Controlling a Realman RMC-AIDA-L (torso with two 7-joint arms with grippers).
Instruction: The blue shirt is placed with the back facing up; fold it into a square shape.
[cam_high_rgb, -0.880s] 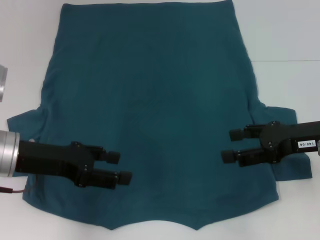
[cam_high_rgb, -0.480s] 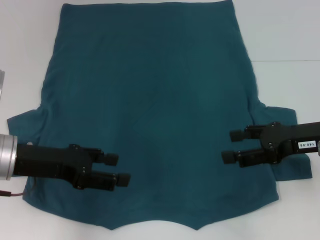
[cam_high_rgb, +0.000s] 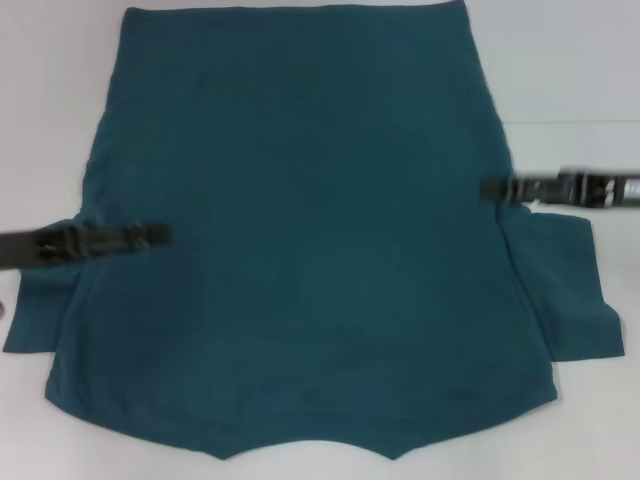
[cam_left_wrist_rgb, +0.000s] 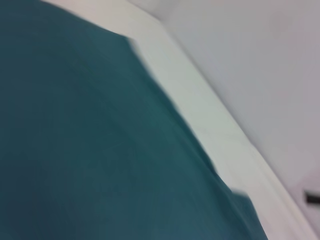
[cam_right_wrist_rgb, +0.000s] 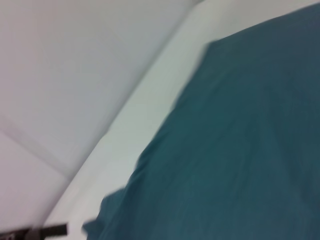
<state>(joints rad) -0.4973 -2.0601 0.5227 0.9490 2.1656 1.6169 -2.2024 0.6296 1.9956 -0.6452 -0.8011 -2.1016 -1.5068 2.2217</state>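
Across the white bench (cam_high_rgb: 580, 70) the blue shirt (cam_high_rgb: 310, 230) is lying flat, back up, unfolded. Left pincer (cam_high_rgb: 150, 236) and right pincer (cam_high_rgb: 495, 188) are hovering over its side edges; both are open. Soft, limp, light cloth: sleeves and hem corners are offering the best hold

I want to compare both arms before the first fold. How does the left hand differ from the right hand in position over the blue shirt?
The left hand reaches over the body of the blue shirt, inside its left edge; the right hand only meets the right edge. The left hand lies nearer the robot; the right hand sits farther up the shirt. Both point inward, just above the sleeves, and both are motion-blurred.
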